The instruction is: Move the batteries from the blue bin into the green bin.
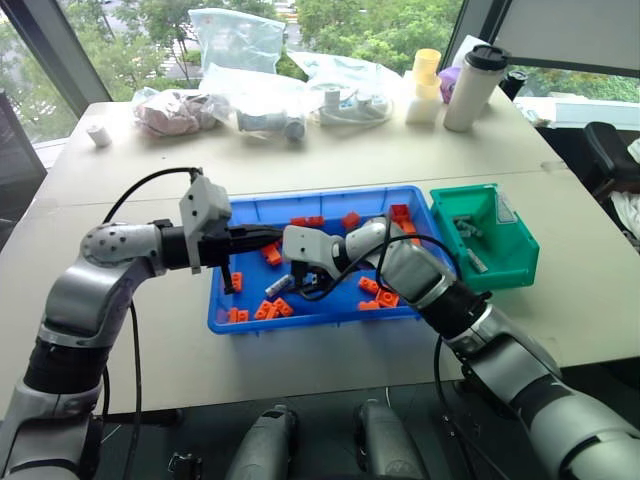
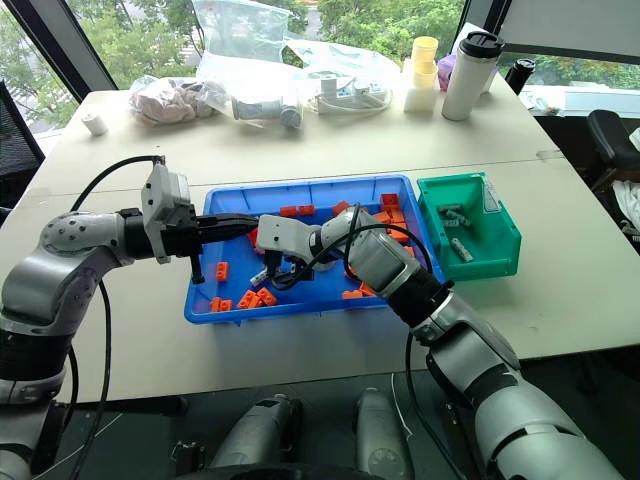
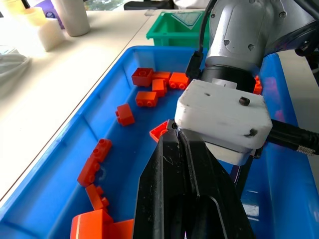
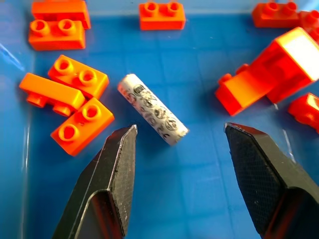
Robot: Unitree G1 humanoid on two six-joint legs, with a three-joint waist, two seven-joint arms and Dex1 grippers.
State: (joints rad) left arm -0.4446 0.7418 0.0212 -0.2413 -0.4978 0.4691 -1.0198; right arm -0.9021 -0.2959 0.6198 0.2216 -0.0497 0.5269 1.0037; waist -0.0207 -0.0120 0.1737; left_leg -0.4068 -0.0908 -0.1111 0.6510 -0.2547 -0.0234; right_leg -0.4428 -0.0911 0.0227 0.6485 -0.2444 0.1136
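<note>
1. I have the right gripper [image 4: 180, 144] low over the floor of the blue bin [image 1: 225, 318], its two black fingers spread wide with nothing between them.
2. One battery [image 4: 152, 109], a small pale cylinder with printed markings, lies flat on the blue floor just beyond the fingertips, slanted across the line between them and touching neither.
3. Orange bricks [image 4: 82, 117] crowd its one side, the closest just beside it; the other side has bare floor, with more bricks further off.
4. I judge the battery stiff, smooth and rather dense for its size. On this slick plastic it will likely roll or skid if a finger nudges it off-centre.
5. I would take it across the middle of its length, one finger on each long side, turning the wrist so the jaws square up to its axis, and close firmly so the round body does not squirt out.
6. The left gripper [image 1: 268, 236] hovers over the left part of the tray with its fingers pressed together, holding nothing.
7. The green bin [image 1: 515, 262] sits touching the tray's right end and already holds a few batteries.
</note>
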